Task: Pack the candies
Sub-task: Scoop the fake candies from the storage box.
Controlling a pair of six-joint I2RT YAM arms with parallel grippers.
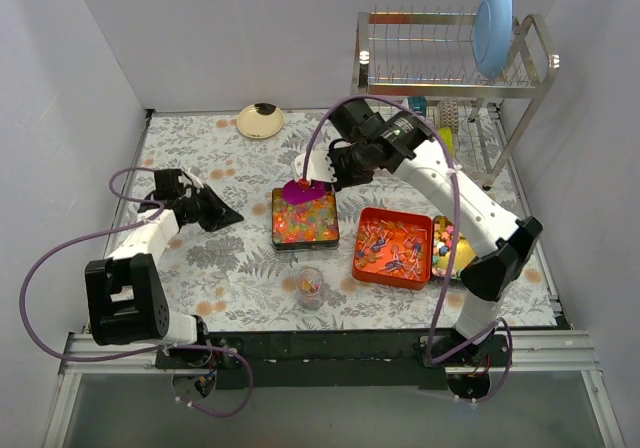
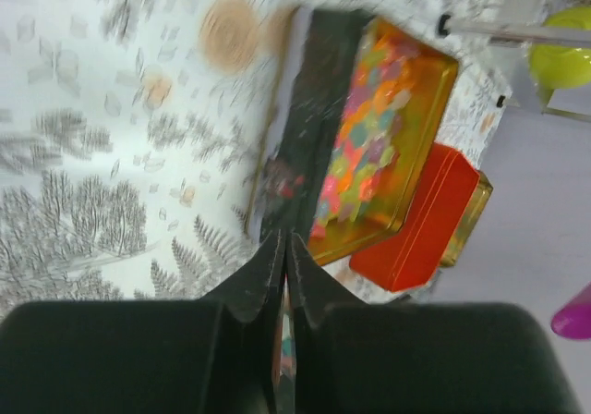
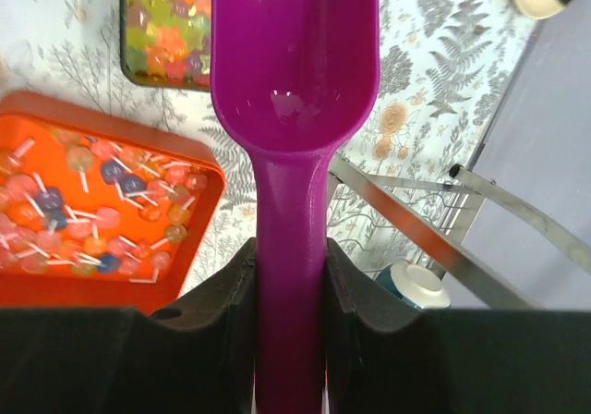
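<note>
The candies are lying sorted in three trays on the patterned table (image 1: 230, 258). The glossy beads (image 1: 305, 223) are filling the black tray (image 1: 274, 230) in the middle. The lollipops are sitting in the orange tray (image 1: 390, 284) just to its right. The pastel pieces (image 1: 445, 240) are showing in a third tray beyond that, half hidden by the right arm.

The purple scoop (image 1: 300, 192) is hanging over the far edge of the black tray. The right gripper (image 3: 291, 257) is gripping it by the handle, with both fingers pressing tight against the purple stem. In the wrist view the scoop's bowl is looking bare and shiny, with nothing in it.

A small clear cup (image 1: 311, 288) is standing near the front of the black tray, and a few coloured bits seem to be sitting in it. The left gripper (image 1: 225, 213) is moving fast on the left of the black tray, apart from it. Its fingers are pressed together with nothing between them.

To my eye the robot is starting a scooping pass on the beads. The next move is calling for the scoop to tip down and push through the beads. Then it needs a level carry to the cup, whose mouth is looking narrow for that scoop, so spilling is the likely trouble.
</note>
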